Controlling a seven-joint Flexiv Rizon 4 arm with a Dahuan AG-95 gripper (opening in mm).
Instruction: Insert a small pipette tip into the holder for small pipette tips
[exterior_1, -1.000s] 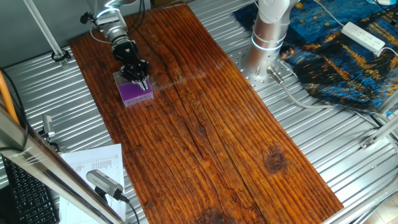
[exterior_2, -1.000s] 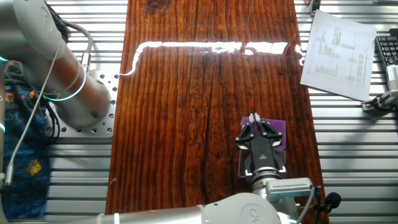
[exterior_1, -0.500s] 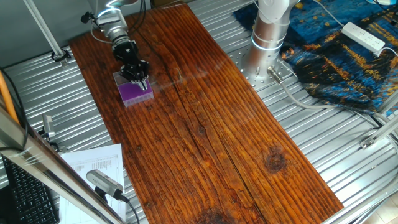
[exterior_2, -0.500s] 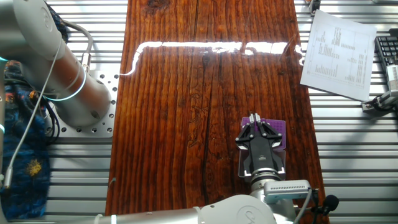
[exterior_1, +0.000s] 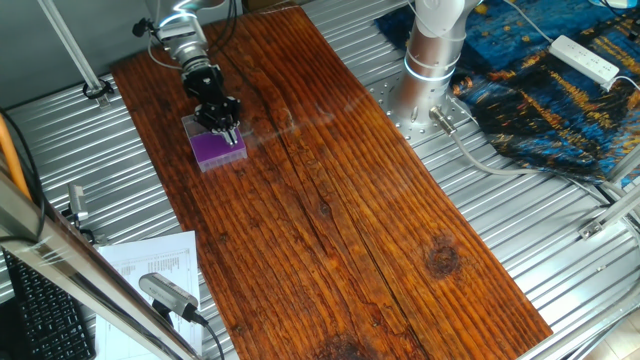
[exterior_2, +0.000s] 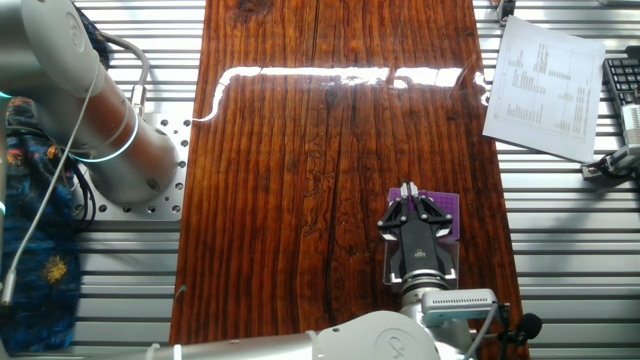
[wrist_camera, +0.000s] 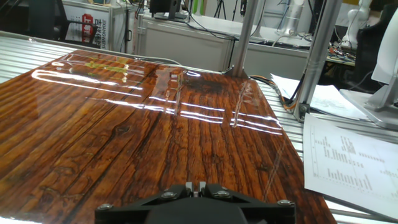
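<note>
The holder for small pipette tips (exterior_1: 216, 151) is a small clear box with a purple top rack, near the far left edge of the wooden board. It also shows in the other fixed view (exterior_2: 449, 211), partly covered by the hand. My gripper (exterior_1: 230, 133) stands right over the purple rack, fingers pointing nearly level out over it (exterior_2: 405, 187). In the hand view the gripper (wrist_camera: 194, 185) has its two fingers drawn almost together, with nothing to be seen between them. The holder is out of sight in the hand view.
The long wooden board (exterior_1: 340, 210) lies on a ribbed metal table. The robot base (exterior_1: 432, 55) stands at its far side. A printed sheet (exterior_2: 545, 85) and a keyboard (exterior_2: 622, 85) lie beyond the board's edge. Metal posts (wrist_camera: 244, 37) stand ahead in the hand view.
</note>
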